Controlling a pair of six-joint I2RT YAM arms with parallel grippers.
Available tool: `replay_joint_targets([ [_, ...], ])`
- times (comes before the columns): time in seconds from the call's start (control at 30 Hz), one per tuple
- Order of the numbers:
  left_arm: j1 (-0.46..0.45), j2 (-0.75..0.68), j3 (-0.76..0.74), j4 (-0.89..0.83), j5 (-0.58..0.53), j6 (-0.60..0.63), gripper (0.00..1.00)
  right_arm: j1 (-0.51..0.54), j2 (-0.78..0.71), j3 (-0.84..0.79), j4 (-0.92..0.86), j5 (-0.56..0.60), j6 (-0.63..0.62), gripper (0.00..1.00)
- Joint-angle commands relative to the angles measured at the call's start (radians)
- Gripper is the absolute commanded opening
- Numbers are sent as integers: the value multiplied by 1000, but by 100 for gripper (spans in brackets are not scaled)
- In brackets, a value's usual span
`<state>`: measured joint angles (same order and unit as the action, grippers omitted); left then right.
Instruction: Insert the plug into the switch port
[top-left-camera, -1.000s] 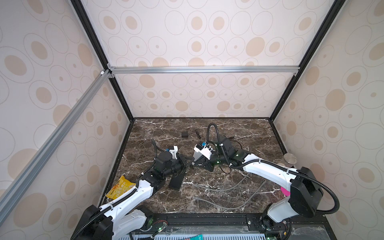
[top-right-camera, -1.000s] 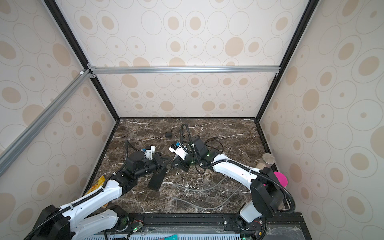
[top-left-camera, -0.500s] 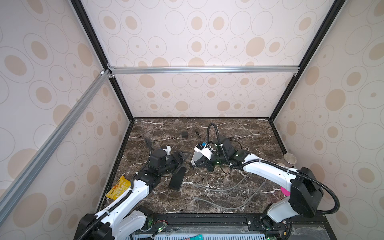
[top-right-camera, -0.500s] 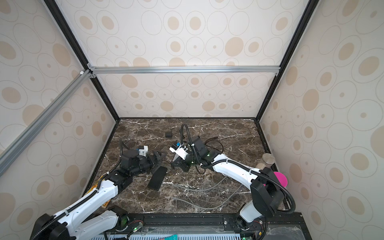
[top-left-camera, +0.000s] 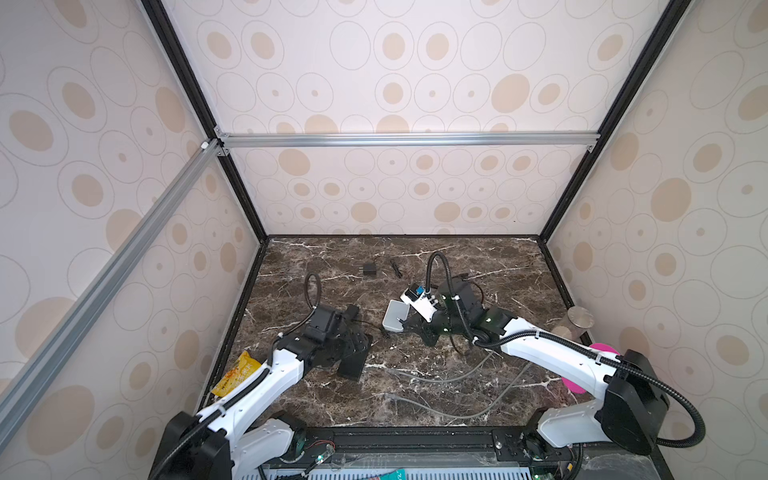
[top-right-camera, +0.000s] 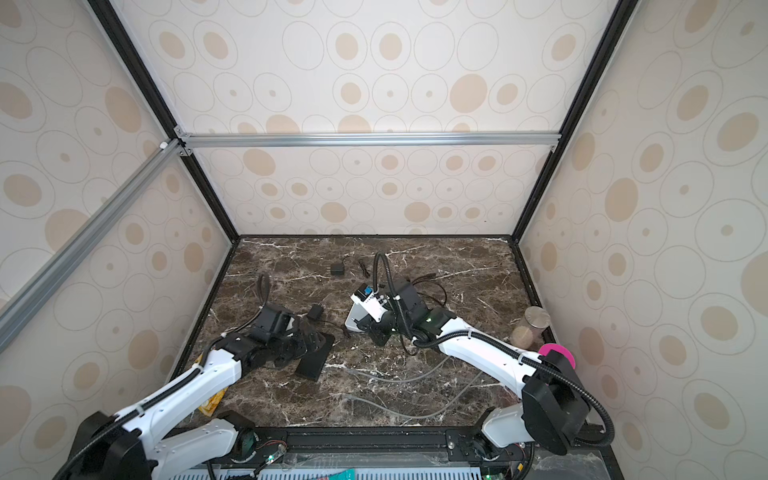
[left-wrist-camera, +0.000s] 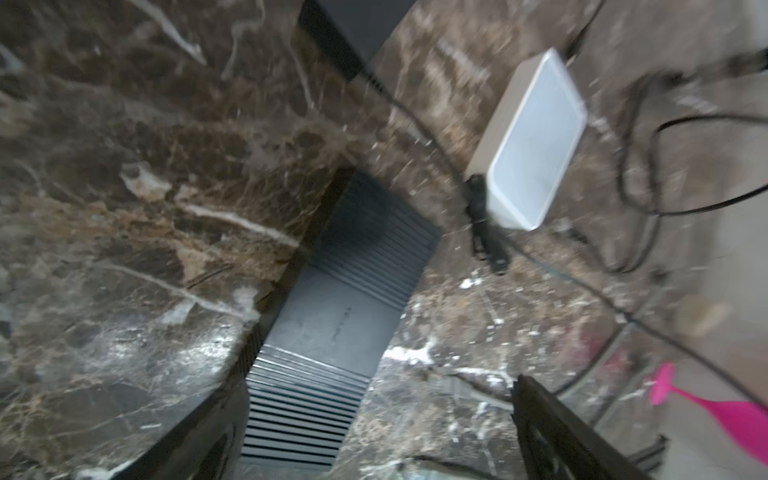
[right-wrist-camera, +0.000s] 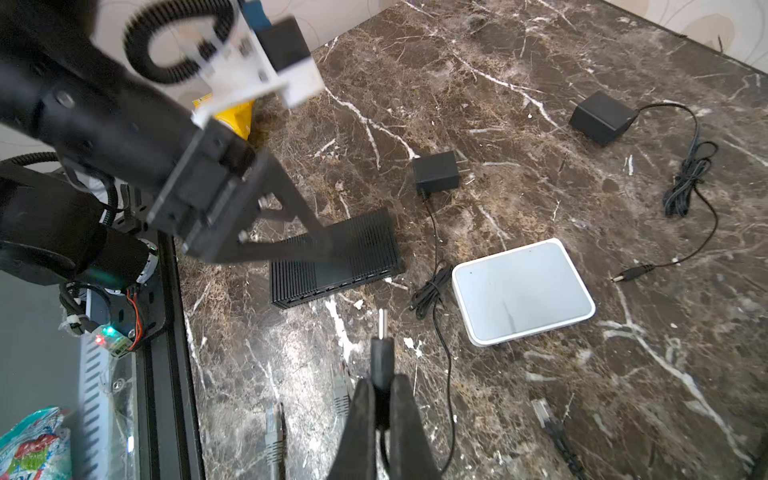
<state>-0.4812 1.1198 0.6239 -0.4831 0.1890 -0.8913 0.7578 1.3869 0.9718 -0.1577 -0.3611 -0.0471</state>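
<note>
Right gripper (right-wrist-camera: 381, 386) held plug (right-wrist-camera: 381, 349) (barrel type) pinched tight; left gripper (left-wrist-camera: 374, 386) stood spread wide, empty, over black switch (right-wrist-camera: 361, 249).

A dark brown marble tabletop (top-left-camera: 498, 266) with white veins carries everything. A black ribbed switch (right-wrist-camera: 365, 249) lies flat toward the left front, with a white switch (right-wrist-camera: 521, 291) near it at the middle. A power adapter (right-wrist-camera: 436, 171) lies just behind the black one. A second power adapter (right-wrist-camera: 598, 118) lies farther back, its barrel plug (right-wrist-camera: 631, 274) loose beside the white switch. Grey cables (top-left-camera: 440, 379) trail across the front. A yellow packet (top-left-camera: 237, 372) sits at the left edge and a lidded jar (top-left-camera: 577, 320) at the right.
</note>
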Motion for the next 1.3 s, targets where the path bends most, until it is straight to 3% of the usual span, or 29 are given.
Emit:
replay_joint_targets([
  [0.0, -75, 110, 37, -83, -165, 74, 98, 0, -30, -26, 28, -2, 30, 0],
  [0.23, -150, 286, 120, -120, -316, 134, 97, 0, -33, -40, 30, -33, 31, 0],
  [0.4, -153, 296, 158, -121, -338, 193, 87, 0, -9, -25, 19, -35, 10, 0],
  [0.53, -153, 315, 194, -142, -327, 267, 73, 0, 6, -20, 38, -39, 17, 0],
  [0.67, -152, 318, 211, -138, -301, 329, 67, 0, 8, -15, 38, -36, 16, 0],
  [0.73, -149, 317, 213, -140, -301, 338, 69, 0, 4, -15, 35, -35, 13, 0],
  [0.87, -144, 328, 220, -159, -314, 329, 95, 0, -1, -15, 29, -36, 9, 0],
  [1.1, -136, 364, 191, -101, -261, 346, 90, 0, -2, -13, 26, -44, 6, 0],
  [1.27, -131, 377, 176, -68, -224, 359, 73, 0, -9, -14, 15, -38, -7, 0],
])
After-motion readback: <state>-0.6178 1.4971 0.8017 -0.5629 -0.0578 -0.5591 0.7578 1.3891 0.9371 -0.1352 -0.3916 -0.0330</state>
